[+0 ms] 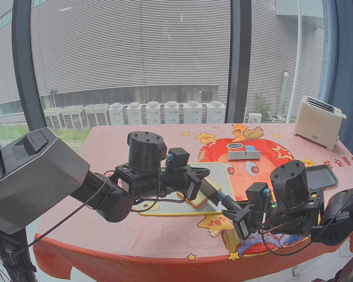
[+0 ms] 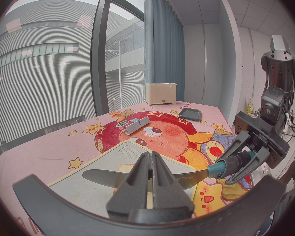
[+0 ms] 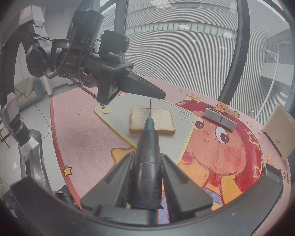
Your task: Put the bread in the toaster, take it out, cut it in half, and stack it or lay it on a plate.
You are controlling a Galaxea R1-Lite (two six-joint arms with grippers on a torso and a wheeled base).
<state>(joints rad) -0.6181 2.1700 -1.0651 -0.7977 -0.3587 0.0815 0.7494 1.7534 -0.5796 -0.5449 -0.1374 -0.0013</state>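
Observation:
A slice of bread [image 3: 151,120] lies flat on the pale cutting board [image 3: 182,138] in the middle of the table. My right gripper [image 3: 147,161] is shut on the teal-and-black handle of a knife [image 1: 213,194]. The blade stands edge-down along the middle of the slice. My left gripper [image 1: 206,172] is shut with nothing in it, its tip just above the far edge of the bread [image 1: 197,200]. In the left wrist view the blade [image 2: 105,177] crosses behind the shut fingers [image 2: 144,171]. The cream toaster [image 1: 319,122] stands at the far right corner.
A dark rectangular plate [image 1: 321,177] lies on the table's right side, near my right arm. A grey knife holder [image 1: 244,152] sits beyond the cutting board [image 1: 223,173]. The cartoon tablecloth ends at the window behind and at the near edge.

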